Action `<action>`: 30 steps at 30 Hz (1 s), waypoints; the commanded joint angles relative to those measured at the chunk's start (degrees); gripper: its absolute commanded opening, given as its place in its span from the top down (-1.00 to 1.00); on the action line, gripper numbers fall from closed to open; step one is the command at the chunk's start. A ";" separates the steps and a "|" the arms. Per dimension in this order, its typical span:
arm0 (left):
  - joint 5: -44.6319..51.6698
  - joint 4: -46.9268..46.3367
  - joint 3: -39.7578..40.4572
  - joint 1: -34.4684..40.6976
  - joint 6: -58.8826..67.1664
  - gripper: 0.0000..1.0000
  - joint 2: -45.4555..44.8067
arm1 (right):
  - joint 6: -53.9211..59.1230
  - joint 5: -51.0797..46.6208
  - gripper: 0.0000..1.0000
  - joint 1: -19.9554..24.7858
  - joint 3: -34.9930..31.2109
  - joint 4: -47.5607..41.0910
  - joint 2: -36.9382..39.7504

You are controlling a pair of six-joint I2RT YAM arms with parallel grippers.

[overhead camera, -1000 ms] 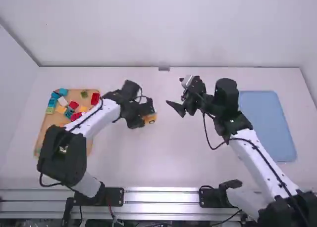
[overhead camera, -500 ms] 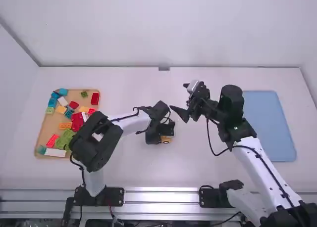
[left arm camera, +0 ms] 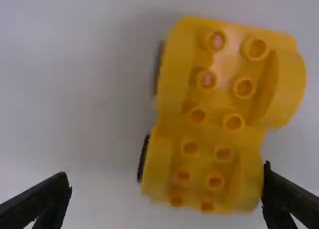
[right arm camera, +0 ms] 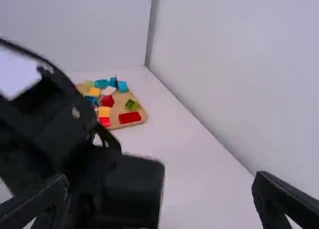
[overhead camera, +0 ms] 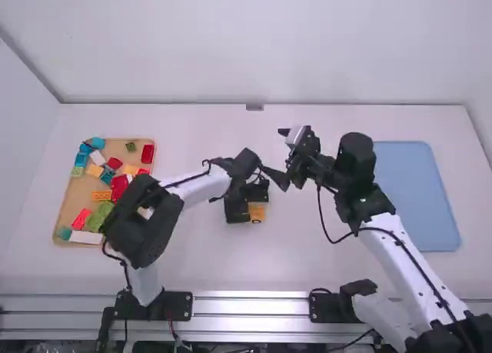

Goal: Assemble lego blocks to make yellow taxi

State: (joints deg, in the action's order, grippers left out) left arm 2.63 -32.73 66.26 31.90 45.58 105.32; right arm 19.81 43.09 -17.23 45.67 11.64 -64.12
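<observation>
Where the left arm [overhead camera: 196, 188] reaches in over the middle of the surface [overhead camera: 173, 253], the yellow taxi body [left arm camera: 214, 134] lies just by its jaws, studs facing the wrist camera. It should be light, stiff and tough, though its glossy sides might slip under an uneven pinch and its joints could part if pried. The best hold is probably low across the straight sides of the narrower end, away from the rounded flares and the dark wheels [left arm camera: 143, 159]. The left jaws are spread, one finger [left arm camera: 286, 194] right at the body's edge; whether it touches cannot be told. The right jaws, on the right arm [overhead camera: 400, 249], stand apart too, with nothing between them.

Farther out, loose blocks [overhead camera: 119, 185] fill the wooden tray [overhead camera: 75, 199] beyond the left arm, and a blue mat [overhead camera: 415, 195] lies on the far side of the right arm. The body's underside is hidden, the wheels are mostly tucked beneath it, the left arm covers part of the tray, and blur makes the seams between bricks hard to follow.
</observation>
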 commanded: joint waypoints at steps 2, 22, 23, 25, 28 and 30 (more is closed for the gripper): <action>-0.63 -1.79 1.53 -5.07 -1.36 -0.98 -10.49 | -0.31 0.44 -0.97 -1.66 2.25 0.39 -2.80; -16.24 -5.73 -0.07 -45.59 -54.42 -0.98 -36.15 | 12.50 4.50 -0.96 -13.90 39.91 -26.56 -35.41; -17.38 -6.01 -0.07 -45.92 -54.40 -0.98 -36.17 | 12.83 4.48 -0.96 -14.08 40.50 -26.99 -35.87; -20.85 -7.10 -0.11 -46.73 -54.38 -0.98 -36.13 | 13.25 4.48 -0.97 -14.71 42.18 -27.45 -37.29; -23.10 -6.51 -0.11 -46.88 -56.37 -0.98 -36.09 | 13.33 4.39 -0.97 -15.21 42.56 -26.56 -37.83; -22.71 -5.99 -0.11 -46.90 -59.12 -0.98 -35.87 | 13.62 4.46 -0.97 -15.56 42.56 -25.75 -37.83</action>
State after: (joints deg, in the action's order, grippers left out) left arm -17.30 -38.70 66.46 -14.79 -9.02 69.63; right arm 32.56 46.65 -32.60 86.26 -14.46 -101.36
